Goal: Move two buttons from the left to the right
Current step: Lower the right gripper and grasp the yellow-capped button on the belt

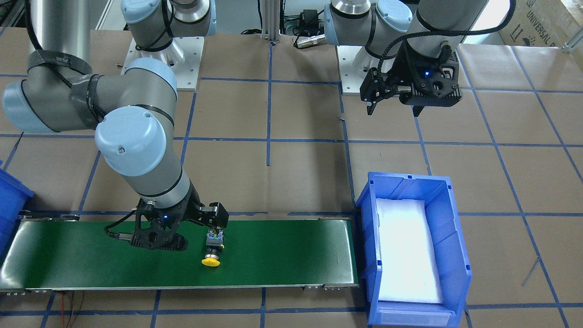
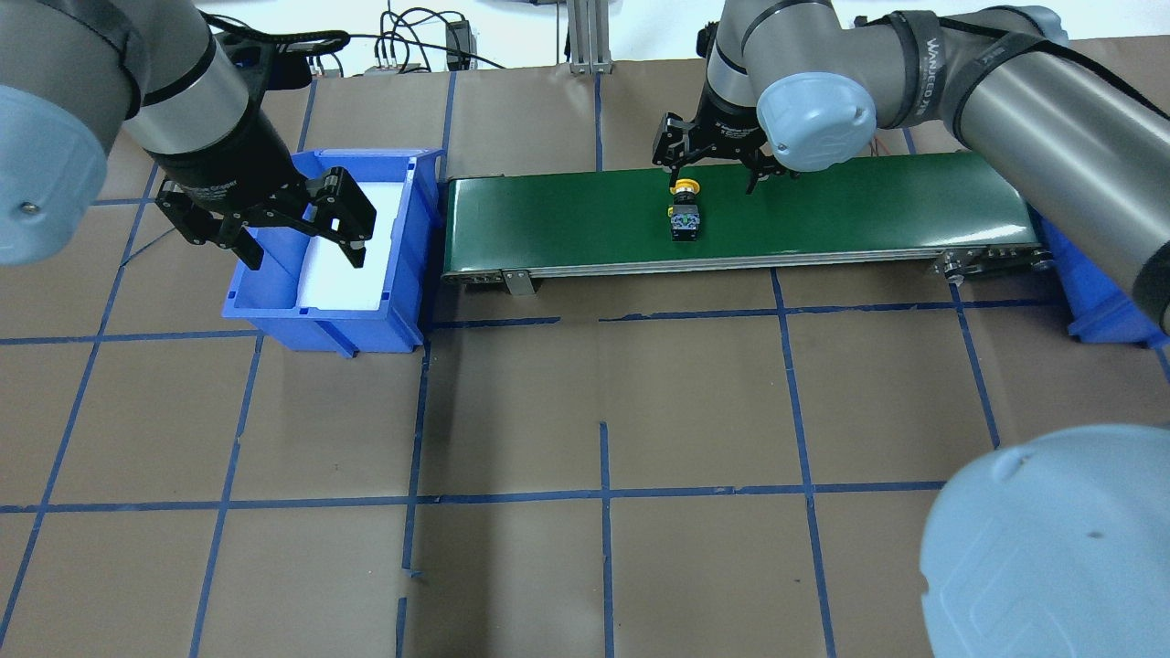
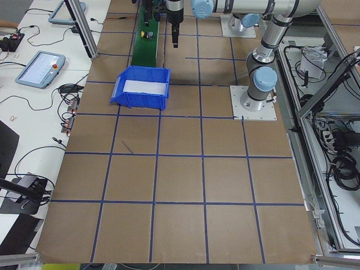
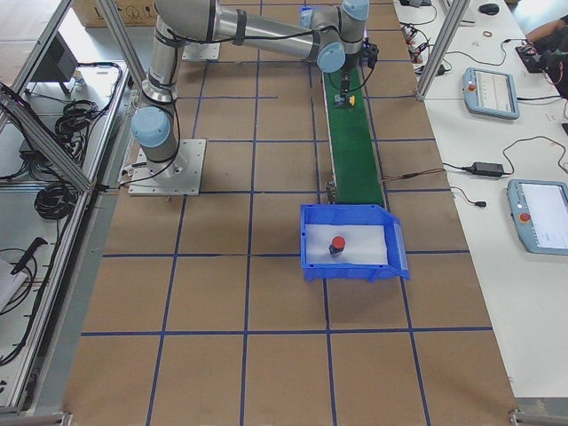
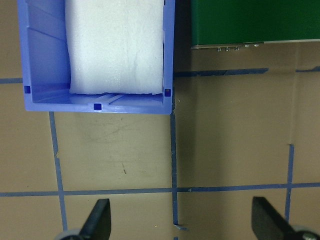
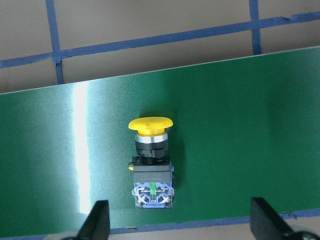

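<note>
We see the brown-paper surface (image 2: 603, 384), taped in blue squares, stretching wide across the overhead view's lower half. The green belt (image 2: 868, 210) runs along the top. A blue bin (image 2: 320, 324) sits at its left end, and a second bin (image 4: 351, 273) holds the red button (image 4: 337, 245). The left tool (image 2: 302, 249) hangs spread at upper left. The right tool (image 2: 713, 180), fingers apart, hovers over the yellow button (image 6: 150, 160), which lies on its side mid-belt.
</note>
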### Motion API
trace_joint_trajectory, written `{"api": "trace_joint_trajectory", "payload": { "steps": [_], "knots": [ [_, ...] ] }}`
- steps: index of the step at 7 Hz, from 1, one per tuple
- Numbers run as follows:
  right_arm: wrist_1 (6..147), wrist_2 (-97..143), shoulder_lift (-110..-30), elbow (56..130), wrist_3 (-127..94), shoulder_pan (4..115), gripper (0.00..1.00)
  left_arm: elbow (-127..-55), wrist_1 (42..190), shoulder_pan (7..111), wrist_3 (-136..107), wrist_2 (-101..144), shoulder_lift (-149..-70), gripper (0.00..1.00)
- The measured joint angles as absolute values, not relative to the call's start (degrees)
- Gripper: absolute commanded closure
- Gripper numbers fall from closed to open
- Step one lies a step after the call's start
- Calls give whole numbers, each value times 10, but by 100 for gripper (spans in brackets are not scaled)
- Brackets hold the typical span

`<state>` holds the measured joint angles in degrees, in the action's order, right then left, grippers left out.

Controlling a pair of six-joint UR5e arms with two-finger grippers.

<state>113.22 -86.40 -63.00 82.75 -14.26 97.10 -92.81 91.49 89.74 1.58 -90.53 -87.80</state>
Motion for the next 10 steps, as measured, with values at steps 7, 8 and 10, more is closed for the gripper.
{"api": "trace_joint_trajectory", "payload": {
  "steps": [7,8,10],
  "knots": [
    [1171,-868,-590,848,-140,971,61,-928,915,897,17,-905,-878,0],
    [1171,-874,-590,855,-142,971,80,-928,915,897,17,-905,-878,0],
    [1167,-878,-592,858,-148,971,94,-928,915,897,17,-905,-878,0]
  ]
}}
